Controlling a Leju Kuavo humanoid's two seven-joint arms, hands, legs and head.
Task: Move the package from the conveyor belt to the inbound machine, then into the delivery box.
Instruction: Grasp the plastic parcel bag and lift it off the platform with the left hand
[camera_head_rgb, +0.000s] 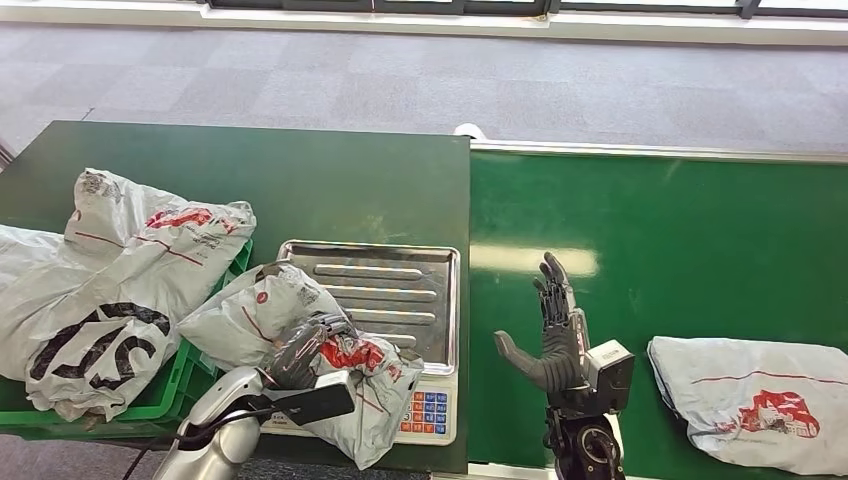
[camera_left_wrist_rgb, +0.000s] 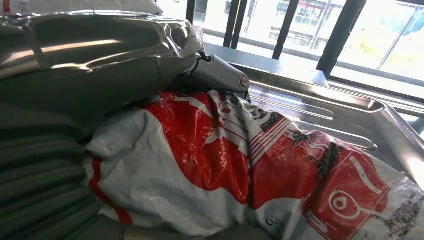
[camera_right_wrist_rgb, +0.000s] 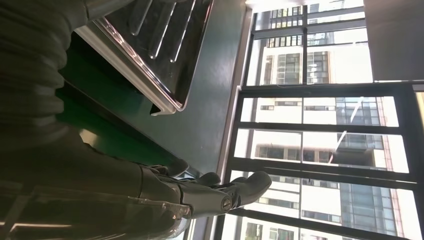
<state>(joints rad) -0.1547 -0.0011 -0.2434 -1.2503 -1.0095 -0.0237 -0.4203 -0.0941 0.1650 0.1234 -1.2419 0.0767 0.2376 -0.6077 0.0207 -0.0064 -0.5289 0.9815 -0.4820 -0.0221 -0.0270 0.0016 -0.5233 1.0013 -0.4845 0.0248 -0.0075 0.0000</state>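
Grey carpet and a window line lie beyond a dark green counter (camera_head_rgb: 300, 180) and, beside it, the green conveyor belt (camera_head_rgb: 680, 230). On the counter stands the inbound machine (camera_head_rgb: 385, 300), a steel-trayed scale with a keypad. The left hand (camera_head_rgb: 300, 352) grasps a white-and-red package (camera_head_rgb: 300, 330), fingers curled over its crumpled top; the package rests on the near corner of the tray and overhangs the keypad and the counter edge. Just outboard of this hand, the green delivery box (camera_head_rgb: 175, 385) is already heaped with packages. The right hand (camera_head_rgb: 555, 335) is released, fingers spread upright over the belt; another package (camera_head_rgb: 760, 400) lies outboard of it. Likely risks: the slick, slack film may slip from the grasp during the lift, and the overfilled box may shed the package once dropped.
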